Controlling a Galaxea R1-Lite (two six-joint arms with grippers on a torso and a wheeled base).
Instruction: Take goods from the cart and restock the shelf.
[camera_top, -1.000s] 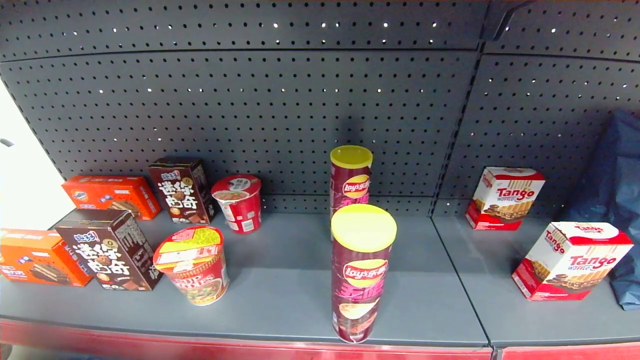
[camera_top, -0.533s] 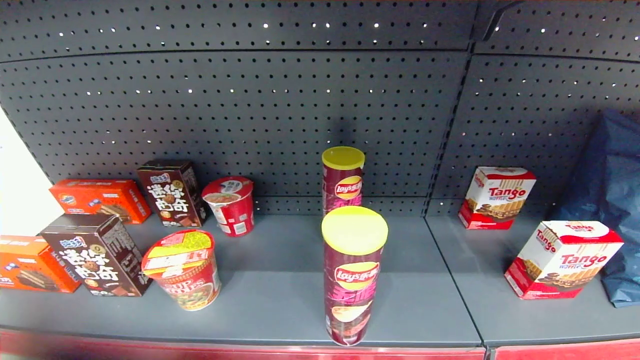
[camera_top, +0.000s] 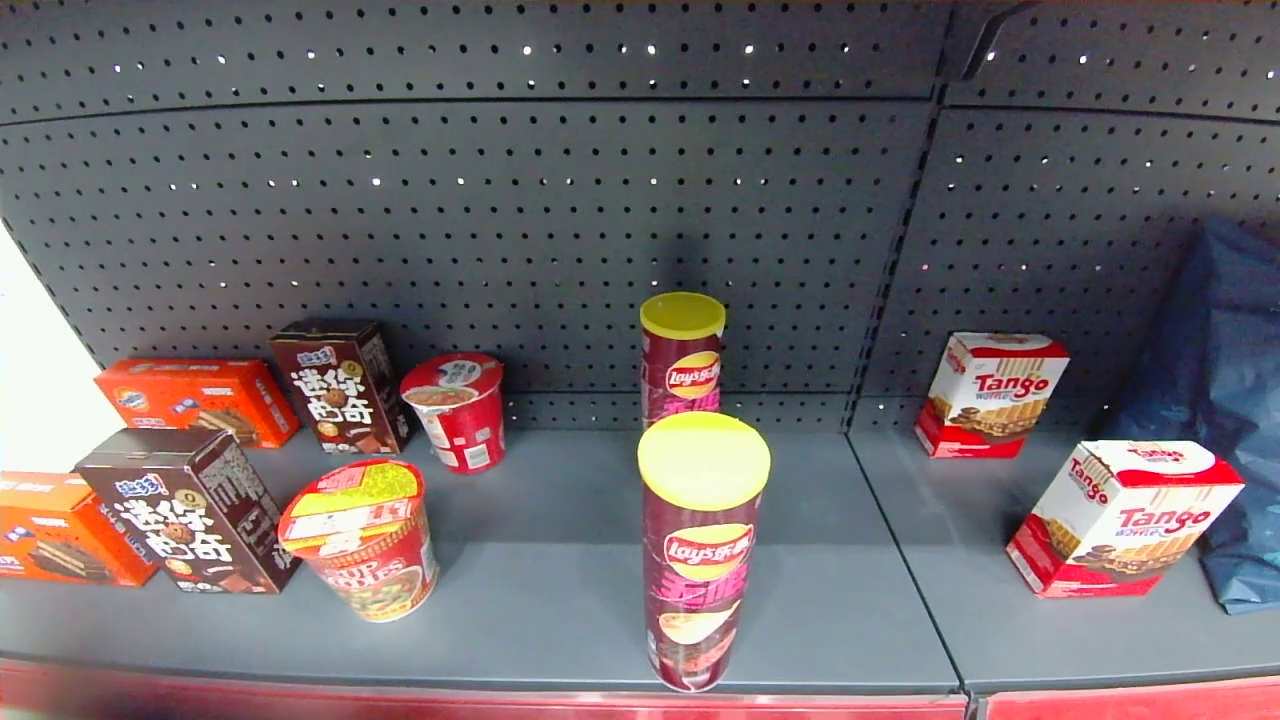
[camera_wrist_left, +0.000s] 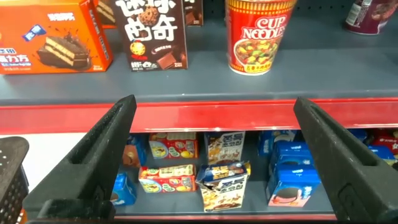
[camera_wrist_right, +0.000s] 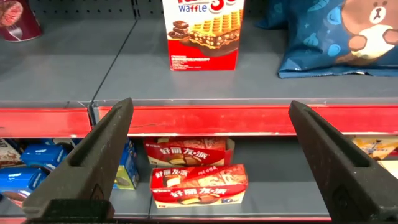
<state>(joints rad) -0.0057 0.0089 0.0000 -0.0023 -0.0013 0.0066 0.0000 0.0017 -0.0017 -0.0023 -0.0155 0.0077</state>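
Head view: a chip can (camera_top: 703, 560) stood at the front edge of the grey shelf (camera_top: 560, 590). Left wrist view: the left claw (camera_wrist_left: 214, 106) gaped empty, facing a noodle cup (camera_wrist_left: 260, 34) on the shelf. Right wrist view: the right claw (camera_wrist_right: 210, 106) gaped empty, facing a wafer box (camera_wrist_right: 202, 34).

Light falls evenly from above and in front onto the shelf (camera_top: 560, 570), bright with no harsh glare. The rear chip can (camera_top: 682, 350) casts a soft upright shadow on the pegboard (camera_top: 500, 230), whose holes sparkle with light from behind. A blown-out white patch sits at the head view's edge on the left tool's (camera_wrist_left: 214, 102) side. Pegboard seams and the shelf front bow towards the edges. Beyond the right tool (camera_wrist_right: 211, 104), the red shelf lip (camera_wrist_right: 205, 118) has a faint sheen, and the lower shelf (camera_wrist_right: 280, 180) lies dimmer.
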